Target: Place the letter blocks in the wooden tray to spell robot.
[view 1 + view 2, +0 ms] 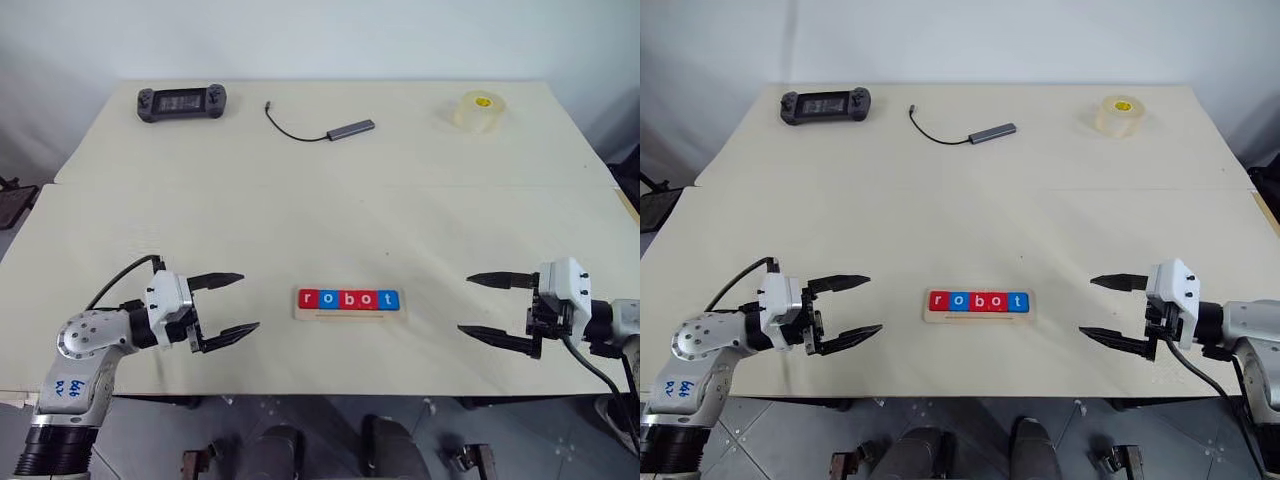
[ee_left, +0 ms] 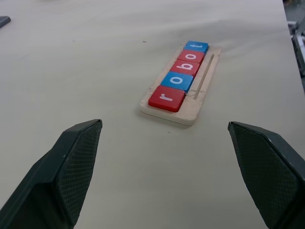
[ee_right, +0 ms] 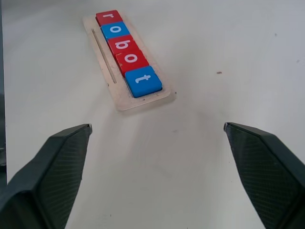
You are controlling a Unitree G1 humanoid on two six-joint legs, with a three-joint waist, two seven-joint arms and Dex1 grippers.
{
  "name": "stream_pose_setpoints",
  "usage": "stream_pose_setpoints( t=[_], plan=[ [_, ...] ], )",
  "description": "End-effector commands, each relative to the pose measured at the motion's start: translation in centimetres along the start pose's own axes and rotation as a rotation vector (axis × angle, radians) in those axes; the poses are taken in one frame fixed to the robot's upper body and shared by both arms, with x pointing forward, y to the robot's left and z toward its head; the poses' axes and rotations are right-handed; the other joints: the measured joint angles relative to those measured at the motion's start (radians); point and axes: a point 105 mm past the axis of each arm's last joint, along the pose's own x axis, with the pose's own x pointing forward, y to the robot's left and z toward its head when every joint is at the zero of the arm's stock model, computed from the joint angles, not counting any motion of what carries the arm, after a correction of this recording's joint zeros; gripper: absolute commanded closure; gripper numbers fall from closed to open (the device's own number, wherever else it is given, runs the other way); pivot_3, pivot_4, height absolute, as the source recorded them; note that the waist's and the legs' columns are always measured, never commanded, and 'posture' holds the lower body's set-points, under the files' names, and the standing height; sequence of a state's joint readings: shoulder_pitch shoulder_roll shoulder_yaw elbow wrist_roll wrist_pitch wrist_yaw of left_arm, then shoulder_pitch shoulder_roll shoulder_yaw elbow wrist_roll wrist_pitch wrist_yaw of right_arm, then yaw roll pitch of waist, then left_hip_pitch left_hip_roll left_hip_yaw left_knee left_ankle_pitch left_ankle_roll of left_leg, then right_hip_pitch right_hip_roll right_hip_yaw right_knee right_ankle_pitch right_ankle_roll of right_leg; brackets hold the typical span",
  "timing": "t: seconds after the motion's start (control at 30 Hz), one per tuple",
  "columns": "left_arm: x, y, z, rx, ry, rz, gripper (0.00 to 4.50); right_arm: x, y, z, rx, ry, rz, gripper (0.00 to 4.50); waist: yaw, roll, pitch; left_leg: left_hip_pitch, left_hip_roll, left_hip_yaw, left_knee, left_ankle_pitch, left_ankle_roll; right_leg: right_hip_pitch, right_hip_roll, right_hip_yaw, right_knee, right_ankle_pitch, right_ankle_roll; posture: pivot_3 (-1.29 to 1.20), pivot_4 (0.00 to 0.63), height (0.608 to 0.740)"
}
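The wooden tray [image 1: 350,312] lies on the table near its front edge, midway between my two arms. Five letter blocks [image 1: 349,299] sit in it in a row reading r, o, b, o, t: red, blue, red, red, blue. The wrist views show the same row end-on, from the red r [image 2: 166,98] and from the blue t [image 3: 143,81]. My left gripper [image 1: 232,306] is open to the left of the tray, clear of it and holding nothing. To the tray's right, also clear of it, my right gripper [image 1: 478,306] is open and empty.
At the back of the table lie a black handheld controller [image 1: 181,102], a grey USB hub with a black cable [image 1: 335,128] and a roll of clear tape [image 1: 477,111]. A seam [image 1: 330,184] runs across the tabletop.
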State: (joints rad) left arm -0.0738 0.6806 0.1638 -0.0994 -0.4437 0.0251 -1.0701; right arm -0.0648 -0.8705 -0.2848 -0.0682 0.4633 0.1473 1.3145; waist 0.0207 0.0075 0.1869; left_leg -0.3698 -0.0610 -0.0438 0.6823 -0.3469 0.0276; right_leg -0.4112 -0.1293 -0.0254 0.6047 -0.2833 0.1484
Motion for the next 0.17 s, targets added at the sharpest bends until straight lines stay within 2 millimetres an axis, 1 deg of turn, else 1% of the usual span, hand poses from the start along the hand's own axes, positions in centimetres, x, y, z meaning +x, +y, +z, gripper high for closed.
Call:
stream_pose_setpoints(
  t=[0.03, 0.1, 0.17],
  plan=[
    [-0.50, 0.64, 0.40, 0.012, -0.014, 0.036, 0.00, 0.08, -0.59, 0.53, -0.050, -0.041, -0.039, 0.01, 0.000, 0.000, 0.000, 0.000, 0.000, 0.000, 0.000, 0.000, 0.000, 0.000, 0.000, 0.000, 0.000, 0.000, 0.000, 0.00, 0.150, 0.740],
    [-0.56, 0.69, 0.29, 0.001, -0.011, 0.043, 0.00, 0.22, -0.80, 0.36, -0.054, -0.051, -0.062, 0.01, 0.001, 0.000, 0.000, 0.000, 0.000, 0.000, 0.000, 0.000, 0.000, 0.000, 0.000, 0.000, 0.000, 0.000, 0.000, 0.00, 0.150, 0.740],
    [-0.71, 0.94, 0.30, 0.027, -0.005, 0.073, 0.00, 0.34, -0.60, -0.04, -0.065, -0.045, -0.067, 0.01, 0.001, 0.000, 0.000, 0.000, 0.000, 0.000, 0.000, 0.000, 0.000, 0.000, 0.000, 0.000, 0.000, 0.000, 0.000, 0.00, 0.150, 0.740]
  ],
)
